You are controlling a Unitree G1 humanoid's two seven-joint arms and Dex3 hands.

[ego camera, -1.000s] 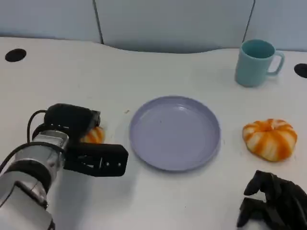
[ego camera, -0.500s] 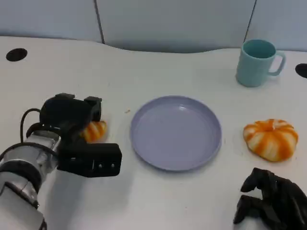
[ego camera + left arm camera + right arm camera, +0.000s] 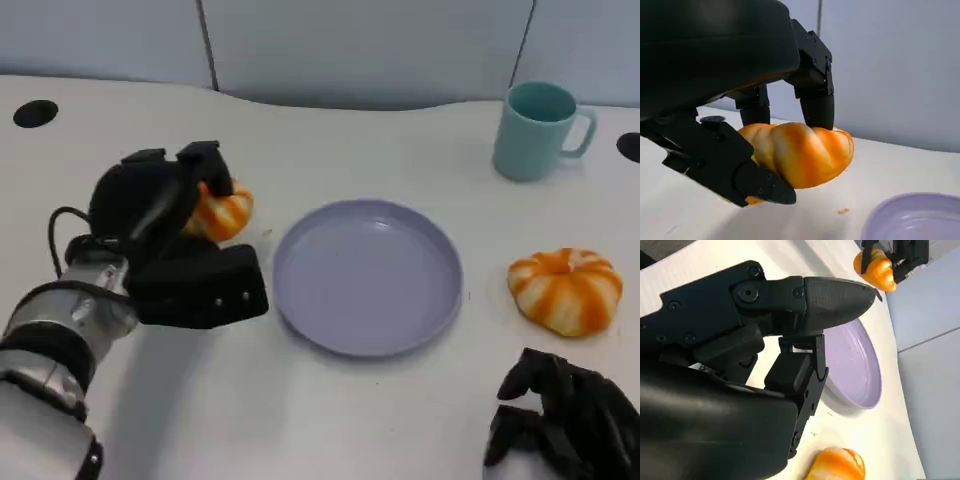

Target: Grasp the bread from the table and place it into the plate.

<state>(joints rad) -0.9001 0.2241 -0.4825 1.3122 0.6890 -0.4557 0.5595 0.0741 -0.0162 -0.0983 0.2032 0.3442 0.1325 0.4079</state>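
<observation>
— Lifted since a second ago: my left hand [image 3: 165, 235] has raised the bread [image 3: 222, 213] off the surface [image 3: 330, 410], from beside the plate's nine o'clock edge up toward ten o'clock. Where is it held?

— Fingers [image 3: 816, 102] above and thumb below, clamped across the roll's middle; it hangs clear of the surface, just short of the plate [image 3: 367, 276].

— How will it handle?

— Light, I judge, and soft or glossy, so a firm squeeze could dent it or let it slip. Gripping across the twisted ridges looks safest.

— And the room?

— Second bread [image 3: 565, 289] at the plate's three o'clock, mug [image 3: 537, 130] at one o'clock, pale wall panels behind. My right hand [image 3: 560, 420] rests curled, holding nothing.
</observation>
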